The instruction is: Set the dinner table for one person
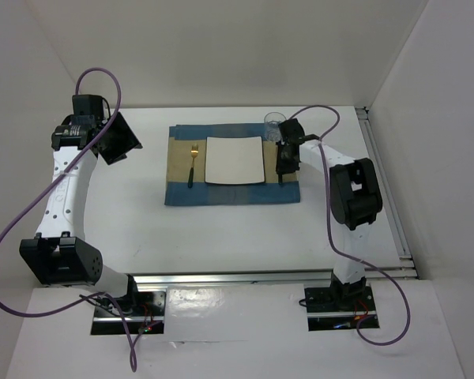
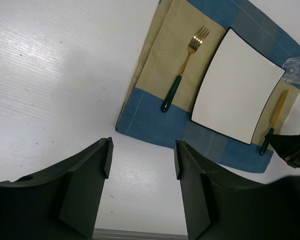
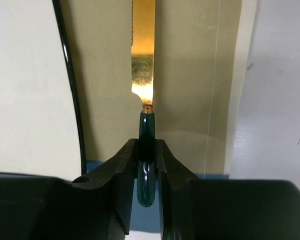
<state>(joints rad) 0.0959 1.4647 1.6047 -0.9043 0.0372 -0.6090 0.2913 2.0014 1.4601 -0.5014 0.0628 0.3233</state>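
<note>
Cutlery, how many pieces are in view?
2. The fork lies left of the plate; the knife is right of it, handle pinched in the right claw. None seems hidden.

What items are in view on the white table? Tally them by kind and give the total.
Gold fork with dark green handle: 1
Gold knife with dark green handle: 1
Square white plate with dark rim: 1
Clear drinking glass: 1
Blue-and-tan striped cloth placemat: 1
Total: 5

A robot lab: plain white enclosure walls (image 1: 221, 47) surround the dinner table (image 1: 142, 237).
</note>
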